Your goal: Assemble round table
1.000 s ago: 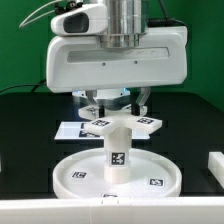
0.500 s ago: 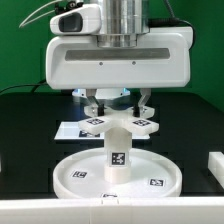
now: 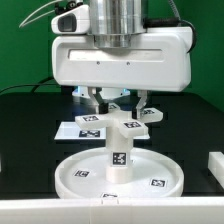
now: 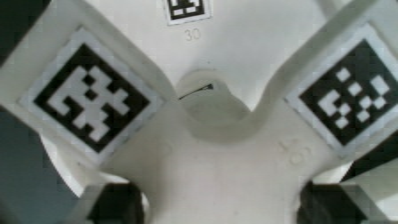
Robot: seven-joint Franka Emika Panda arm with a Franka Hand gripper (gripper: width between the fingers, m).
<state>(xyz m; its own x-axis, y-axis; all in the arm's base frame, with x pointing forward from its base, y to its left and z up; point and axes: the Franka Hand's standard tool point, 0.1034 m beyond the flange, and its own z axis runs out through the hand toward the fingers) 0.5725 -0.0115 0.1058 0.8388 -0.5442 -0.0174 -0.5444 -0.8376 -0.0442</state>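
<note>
The large rimmed round disc (image 3: 118, 176) lies flat at the front of the black table. The short thick cylinder leg (image 3: 117, 158) stands upright in its centre, a tag on its side. My gripper (image 3: 119, 104) is shut on the cross-shaped foot (image 3: 120, 122) and holds it level right over the top of the leg; I cannot tell if the two touch. In the wrist view the foot (image 4: 210, 120) fills the picture with two tagged arms, and my dark fingertips (image 4: 118, 202) press on its sides.
The marker board (image 3: 66, 130) lies flat behind the disc, at the exterior view's left. A plain white block (image 3: 215, 166) sits at the right edge. A green wall stands behind the table.
The foot has turned in my gripper above the leg, and my hand has turned with it. The disc and the leg have shifted slightly to the exterior view's right.
</note>
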